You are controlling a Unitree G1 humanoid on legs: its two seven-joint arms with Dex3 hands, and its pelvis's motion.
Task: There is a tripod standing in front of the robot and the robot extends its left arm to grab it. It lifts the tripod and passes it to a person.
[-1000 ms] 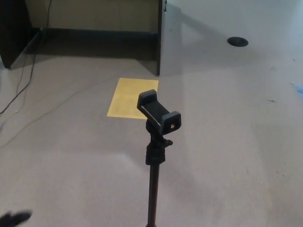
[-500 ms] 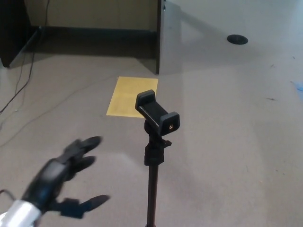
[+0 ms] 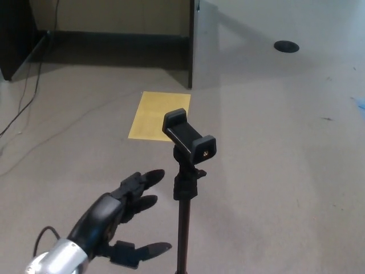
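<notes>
Tripod [image 3: 183,222]: stiff, likely light, top-heavy under its phone clamp [image 3: 189,140]; your left hand [image 3: 117,220], fingers spread and empty, should close on the pole beneath it.

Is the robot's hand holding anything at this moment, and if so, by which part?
Nothing is held. The left hand is open, fingers spread, just left of the tripod pole and apart from it. The right hand is not in view.
</notes>
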